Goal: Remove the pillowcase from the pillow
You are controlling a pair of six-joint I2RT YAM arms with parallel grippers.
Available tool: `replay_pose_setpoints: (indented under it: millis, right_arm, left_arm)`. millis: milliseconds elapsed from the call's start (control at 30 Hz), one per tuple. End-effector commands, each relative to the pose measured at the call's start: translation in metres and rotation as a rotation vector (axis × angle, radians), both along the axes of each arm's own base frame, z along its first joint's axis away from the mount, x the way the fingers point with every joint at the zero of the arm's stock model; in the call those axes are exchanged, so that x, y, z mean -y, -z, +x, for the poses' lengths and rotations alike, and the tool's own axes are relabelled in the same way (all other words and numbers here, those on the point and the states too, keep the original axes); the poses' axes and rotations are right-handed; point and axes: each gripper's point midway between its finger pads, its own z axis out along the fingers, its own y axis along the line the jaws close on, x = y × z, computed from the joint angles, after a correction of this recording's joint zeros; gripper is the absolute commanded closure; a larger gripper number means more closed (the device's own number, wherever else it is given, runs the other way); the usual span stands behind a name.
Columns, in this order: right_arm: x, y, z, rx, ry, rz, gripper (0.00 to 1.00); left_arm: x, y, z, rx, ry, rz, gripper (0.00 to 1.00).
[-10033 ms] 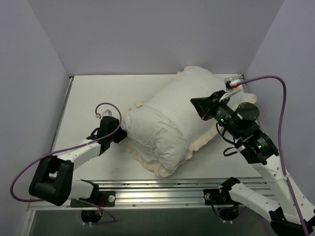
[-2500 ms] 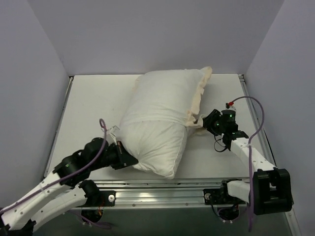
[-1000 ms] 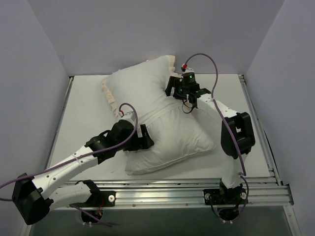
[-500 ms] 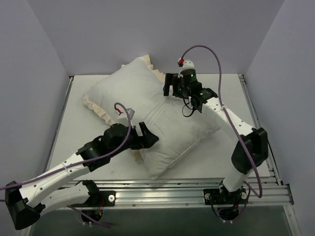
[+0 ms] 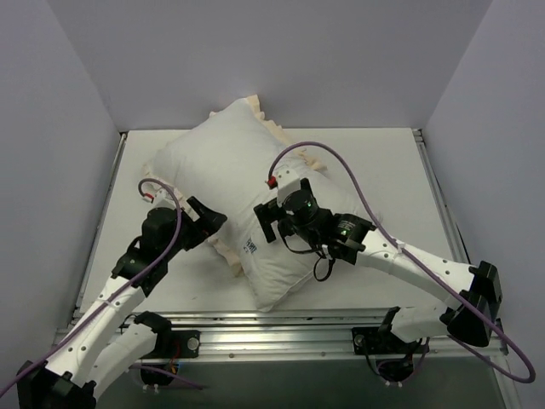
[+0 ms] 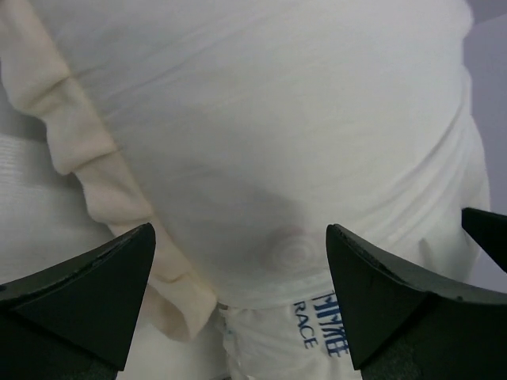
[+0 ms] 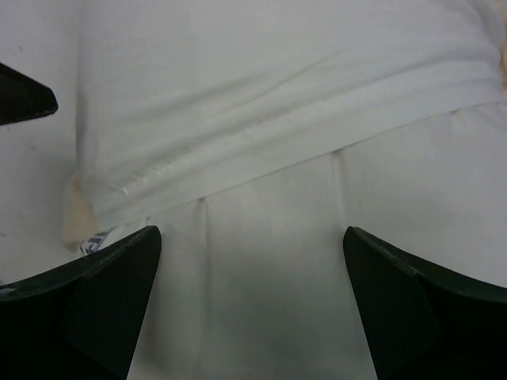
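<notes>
The pillowcase (image 5: 226, 162), cream-white with a ruffled frill (image 5: 255, 111), lies diagonally and covers the far part of the pillow. The plain white pillow (image 5: 285, 273) sticks out of its near end and carries a blue-printed label (image 5: 251, 245). My left gripper (image 5: 207, 217) is open at the left side, by the frill (image 6: 87, 158) and the label (image 6: 321, 342), with nothing between its jaws (image 6: 239, 237). My right gripper (image 5: 264, 223) hovers open over the pillow (image 7: 269, 277), just below the pillowcase hem (image 7: 261, 150).
The white table (image 5: 400, 170) is boxed in by grey walls on the left, back and right. A metal rail (image 5: 281, 328) runs along the near edge. Purple cables (image 5: 341, 166) loop above both arms.
The right arm has swung from the pillow's far end to above its near middle, its jaws widening. The left arm has drawn back leftward. The pillow has turned and shifted.
</notes>
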Motion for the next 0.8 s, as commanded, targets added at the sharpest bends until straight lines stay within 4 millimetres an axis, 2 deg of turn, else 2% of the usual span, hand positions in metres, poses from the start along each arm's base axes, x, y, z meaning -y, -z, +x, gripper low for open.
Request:
replay_pose_setpoints:
  millis: [0,33,67,100,133,167,233,300,400,600,700,767]
  right_arm:
    - [0.013,0.019,-0.010,0.017,0.033,-0.125,0.06]
    - [0.011,0.018,-0.015,0.027,0.029,-0.131,0.05]
    - [0.002,0.016,-0.028,0.039,-0.007,-0.138,0.05]
    - [0.003,0.011,-0.031,0.059,0.007,-0.155,0.05]
    - [0.000,0.009,-0.037,0.067,0.002,-0.164,0.05]
    - [-0.010,0.006,-0.051,0.081,-0.034,-0.168,0.04]
    - [-0.014,0.001,-0.061,0.107,-0.029,-0.195,0.03]
    - [-0.022,-0.001,-0.078,0.128,-0.060,-0.221,0.03]
    - [-0.029,0.005,-0.091,0.138,-0.067,-0.264,0.02]
    - [-0.036,0.047,-0.095,0.109,-0.075,-0.349,0.00]
    - [-0.031,0.075,-0.087,0.093,-0.047,-0.409,0.00]
    - [-0.023,0.094,-0.075,0.071,-0.008,-0.449,0.00]
  left_arm:
    - [0.006,0.014,-0.004,-0.026,0.042,-0.115,0.03]
    - [0.005,0.017,-0.005,-0.028,0.041,-0.127,0.03]
    - [0.006,0.020,-0.007,-0.034,0.050,-0.146,0.03]
    - [0.006,0.030,-0.011,-0.052,0.053,-0.145,0.03]
    - [0.005,0.032,-0.013,-0.051,0.054,-0.149,0.03]
    - [0.004,0.036,-0.015,-0.060,0.055,-0.151,0.03]
    - [0.002,0.041,-0.021,-0.059,0.055,-0.152,0.03]
    - [0.000,0.045,-0.026,-0.065,0.053,-0.155,0.03]
    - [-0.003,0.049,-0.032,-0.055,0.046,-0.161,0.03]
    - [-0.005,0.061,-0.038,-0.062,0.047,-0.159,0.03]
    - [0.000,0.067,-0.038,-0.069,0.070,-0.181,0.02]
    - [0.004,0.069,-0.036,-0.067,0.085,-0.193,0.03]
